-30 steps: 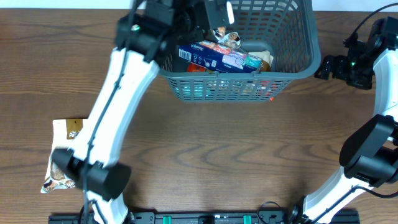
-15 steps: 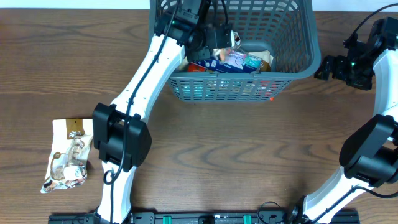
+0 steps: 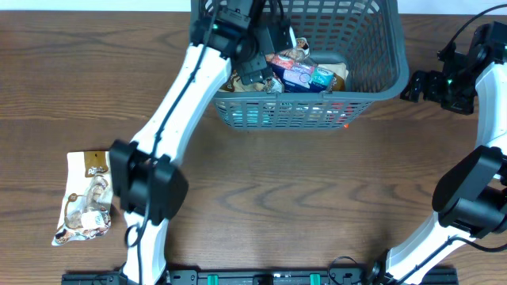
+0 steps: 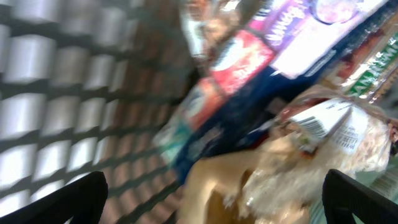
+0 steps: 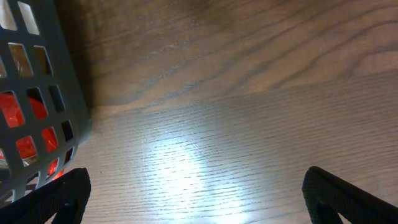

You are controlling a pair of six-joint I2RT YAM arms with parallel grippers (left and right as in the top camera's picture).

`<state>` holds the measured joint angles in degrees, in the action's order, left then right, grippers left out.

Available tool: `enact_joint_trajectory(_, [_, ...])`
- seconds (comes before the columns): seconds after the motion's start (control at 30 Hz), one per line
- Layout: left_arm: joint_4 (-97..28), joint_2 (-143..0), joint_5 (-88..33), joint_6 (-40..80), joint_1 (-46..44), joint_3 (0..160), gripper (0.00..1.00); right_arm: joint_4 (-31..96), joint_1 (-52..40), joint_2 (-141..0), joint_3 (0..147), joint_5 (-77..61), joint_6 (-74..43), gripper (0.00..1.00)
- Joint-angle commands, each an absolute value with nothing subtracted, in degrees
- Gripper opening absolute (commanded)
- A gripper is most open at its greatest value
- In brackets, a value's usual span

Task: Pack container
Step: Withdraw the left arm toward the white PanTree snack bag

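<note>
The container (image 3: 380, 87), a dark grey lattice basket, stands at the table's far middle with several snack packets in it, a blue one (image 3: 297, 77) on top. My left gripper (image 3: 257, 70) is down inside its left end. In the left wrist view the left gripper (image 4: 214, 208) is open wide over a tan and clear packet (image 4: 292, 165), with no finger touching it. The blue packet (image 4: 236, 118) lies beyond, and the container's wall (image 4: 62, 93) is at the left. My right gripper (image 3: 414, 85) hangs open just right of the container; in its own view the right gripper (image 5: 199, 199) has only bare wood between its fingers.
A white and brown snack packet (image 3: 83, 207) lies on the table at the near left. Something red (image 5: 18, 112) shows through the container's lattice wall (image 5: 65, 93) in the right wrist view. The left arm (image 3: 174, 111) stretches from the near edge up to the basket.
My left gripper has gone from shut to wide open inside the container, and the tan packet now lies free below it. The right arm has not moved.
</note>
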<state>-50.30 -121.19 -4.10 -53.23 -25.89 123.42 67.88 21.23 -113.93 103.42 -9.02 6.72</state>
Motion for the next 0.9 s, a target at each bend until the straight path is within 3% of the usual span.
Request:
enact_joint_trajectory(0.0, [-50.3, -111.2, 1.89, -48.42, -25.39, 125.08, 0.98, 67.92, 20.53, -112.07, 103.83, -10.26, 7.55, 0.99])
enact_joint_trajectory(0.27, [-53.6, -97.58, 5.61, -34.17, -19.73, 125.14, 0.99, 68.18, 20.51, -112.07, 103.83, -10.98, 7.55, 0.99])
enact_joint_trajectory(0.43, [-64.31, -92.2, 14.63, -21.63, -10.09, 125.12, 0.99, 68.27, 20.53, -112.07, 103.83, -10.96, 7.57, 0.99])
enact_joint_trajectory(0.6, [-78.7, -90.65, 14.2, -11.7, 2.63, 124.95, 0.99, 68.25, 20.53, -112.07, 103.83, -10.96, 7.55, 0.99])
enact_joint_trajectory(0.87, [-83.29, -85.27, 7.88, -9.52, 16.1, 114.98, 0.99, 67.88, 20.53, -112.07, 103.83, -10.96, 7.55, 0.99])
